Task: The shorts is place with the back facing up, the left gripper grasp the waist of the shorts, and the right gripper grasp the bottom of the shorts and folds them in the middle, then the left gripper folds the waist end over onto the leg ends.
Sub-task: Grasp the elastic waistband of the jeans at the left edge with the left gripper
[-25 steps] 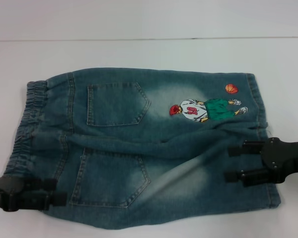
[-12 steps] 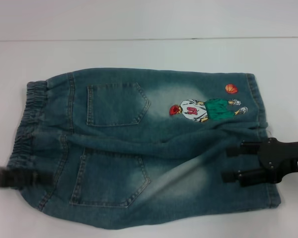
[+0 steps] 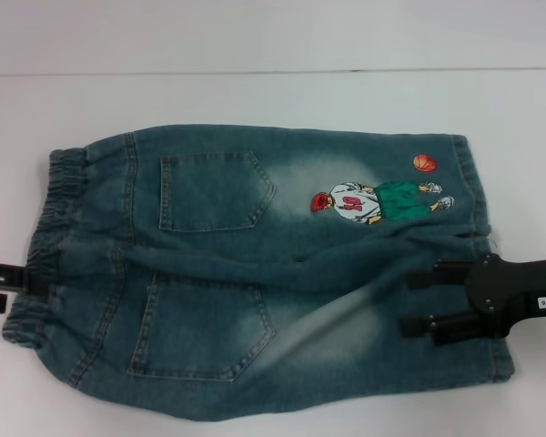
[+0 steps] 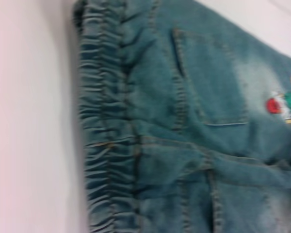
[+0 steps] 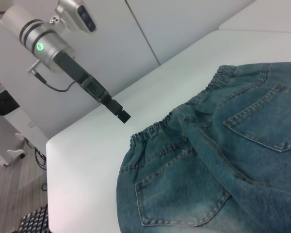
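Observation:
The denim shorts (image 3: 255, 300) lie flat with the back pockets up, the elastic waist (image 3: 50, 218) on the left and the leg ends (image 3: 478, 209) on the right. A cartoon basketball player print (image 3: 378, 200) marks the far leg. My left gripper (image 3: 18, 289) is open at the waist's near left edge, low over the table. In the right wrist view the left gripper (image 5: 119, 114) hangs a little apart from the waistband (image 5: 155, 128). The left wrist view shows the gathered waistband (image 4: 106, 145) close up. My right gripper (image 3: 408, 301) is open over the near leg, just inside its hem.
The white table (image 3: 255, 91) runs out around the shorts, with its far edge (image 3: 273, 71) against a pale wall. In the right wrist view the table corner (image 5: 51, 145) drops to the floor, where a white stand (image 5: 5, 136) is.
My left gripper pulled back left off the near waist corner and moved slightly farther along the waistband edge. My right gripper slid a little left over the near leg. The shorts stayed put.

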